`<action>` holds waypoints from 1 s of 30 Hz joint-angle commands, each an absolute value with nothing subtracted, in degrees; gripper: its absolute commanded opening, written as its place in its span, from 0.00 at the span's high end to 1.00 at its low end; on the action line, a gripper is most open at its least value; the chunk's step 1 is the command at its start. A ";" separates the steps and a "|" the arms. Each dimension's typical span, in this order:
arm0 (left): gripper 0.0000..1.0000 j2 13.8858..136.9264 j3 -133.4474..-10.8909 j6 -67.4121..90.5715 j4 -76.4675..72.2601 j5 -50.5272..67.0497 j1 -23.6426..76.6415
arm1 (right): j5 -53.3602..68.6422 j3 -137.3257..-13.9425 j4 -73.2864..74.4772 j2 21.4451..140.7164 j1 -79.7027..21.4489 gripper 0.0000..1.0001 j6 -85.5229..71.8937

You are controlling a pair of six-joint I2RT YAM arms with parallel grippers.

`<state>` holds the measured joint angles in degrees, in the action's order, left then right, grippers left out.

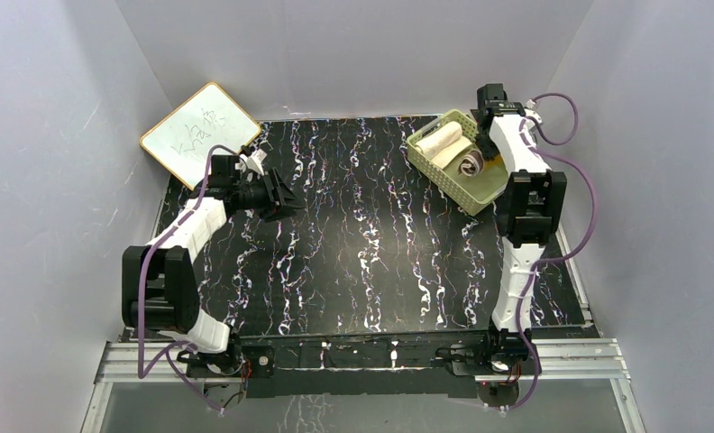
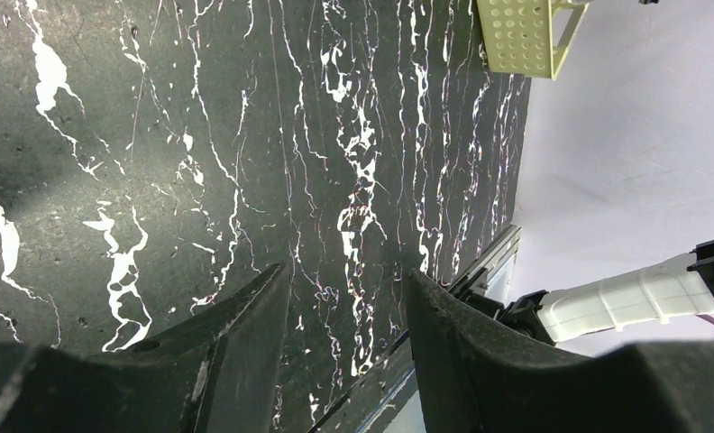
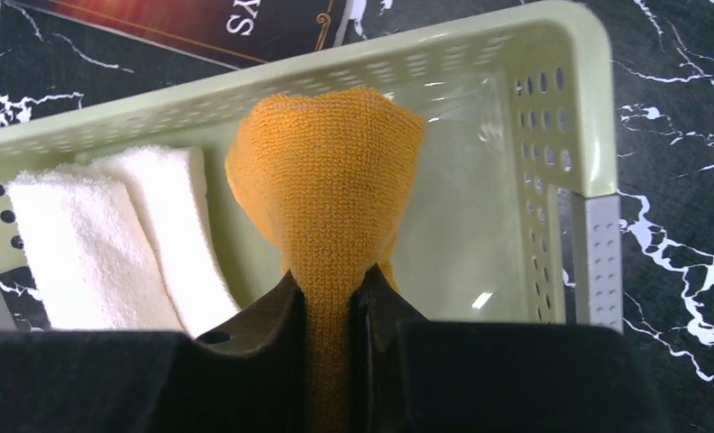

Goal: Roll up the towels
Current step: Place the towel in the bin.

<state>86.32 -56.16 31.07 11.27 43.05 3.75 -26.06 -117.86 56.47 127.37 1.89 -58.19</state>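
Note:
The mustard-yellow towel (image 3: 326,180) hangs bunched over the inside of the pale green basket (image 3: 552,54), and my right gripper (image 3: 328,280) is shut on its lower end. From above, that towel (image 1: 469,165) shows as a yellow patch under the right gripper (image 1: 489,155) at the basket's (image 1: 480,194) right side. A cream-white towel (image 3: 110,244) lies in two soft folds at the basket's left; from above it (image 1: 443,142) fills the basket's far half. My left gripper (image 2: 349,271) is open over bare table, holding nothing, and it (image 1: 279,194) sits far to the left.
A white board with a wooden frame (image 1: 200,135) leans at the back left corner, just behind the left arm. The black marbled table (image 1: 371,253) lies between the arms. A dark printed sheet (image 3: 200,23) lies beyond the basket. Grey walls close in on the left, back and right.

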 commanded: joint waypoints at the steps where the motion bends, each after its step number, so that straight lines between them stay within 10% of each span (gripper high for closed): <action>1: 0.52 86.44 -57.98 29.29 14.40 44.76 3.60 | -30.49 -123.01 58.58 129.36 -1.15 1.00 -58.20; 14: 0.52 88.09 -57.79 27.52 15.99 44.48 3.60 | -31.09 -132.81 59.19 140.72 -5.09 1.00 -58.32; 30: 0.52 88.89 -58.11 27.80 15.33 45.23 3.60 | -40.60 -121.13 57.01 127.64 -5.91 1.00 -53.14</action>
<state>89.73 -56.38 27.75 14.41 43.27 3.75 -35.29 -123.33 58.87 134.76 -5.96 -54.28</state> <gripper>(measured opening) 0.484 0.131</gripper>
